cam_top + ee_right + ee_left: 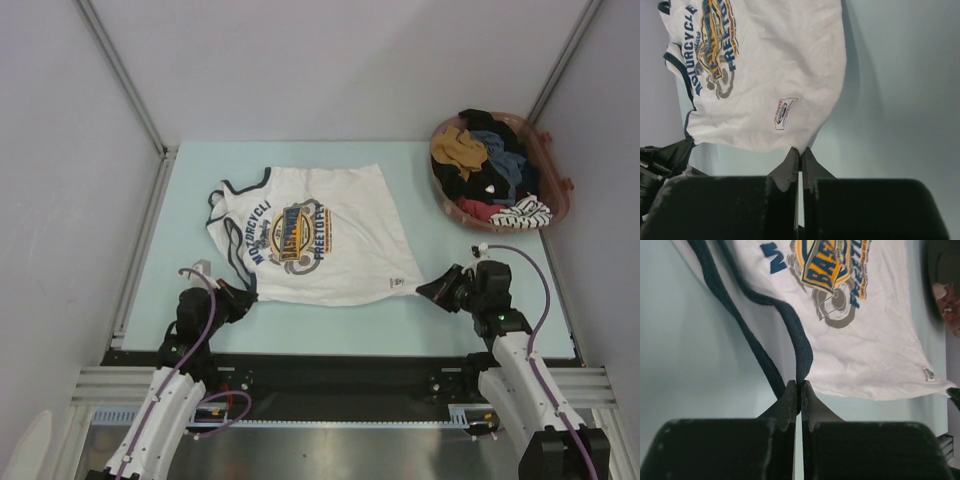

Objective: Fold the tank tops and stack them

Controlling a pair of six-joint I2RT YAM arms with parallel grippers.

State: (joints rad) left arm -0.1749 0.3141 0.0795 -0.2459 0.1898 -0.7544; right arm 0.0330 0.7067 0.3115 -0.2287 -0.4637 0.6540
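The left pincer (243, 293) is closed tight, its two fingertips pinching the dark navy strap (802, 347) of the white tank top (330, 250). In the left wrist view the strap loop runs straight down into the gap between the tips.

The right pincer (425, 290) is likewise closed, nipping the hem corner (804, 142) of the same top just below the small sewn label (785, 112).

The white tank top lies spread flat on the pale tabletop (400, 160), printed side up. Its blue and yellow motorcycle graphic (295, 232) sits across the middle. The neck and straps point toward the left arm and the hem toward the right arm. The garment stretches between the two pincers, each holding its near edge at one end.

At the far right corner of the tabletop, well apart from both pincers, stands a pinkish basket (562, 205) of jumbled clothes. A grey-blue garment (497, 148) lies among them, and its shape cannot be made out.
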